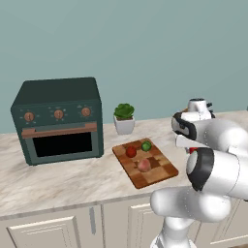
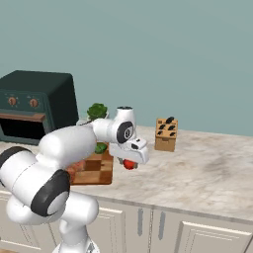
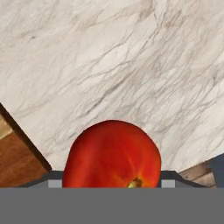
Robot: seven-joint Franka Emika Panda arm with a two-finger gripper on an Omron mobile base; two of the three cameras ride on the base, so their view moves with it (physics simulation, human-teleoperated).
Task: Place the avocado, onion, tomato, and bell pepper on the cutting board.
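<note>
We hold a round red fruit (image 2: 129, 164) pinched in our hand (image 2: 130, 163), the checkered wooden cutting board (image 2: 99, 170) lying just left in the right base view.

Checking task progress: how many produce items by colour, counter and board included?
Red: 2, one red item on the cutting board, plus the held red item
Green: 1, the avocado
Pinkish: 1, the onion
Total: 4

Teal wall (image 1: 145, 43) behind marble counter (image 1: 63, 179), white cabinets (image 1: 53, 227) below.
</note>
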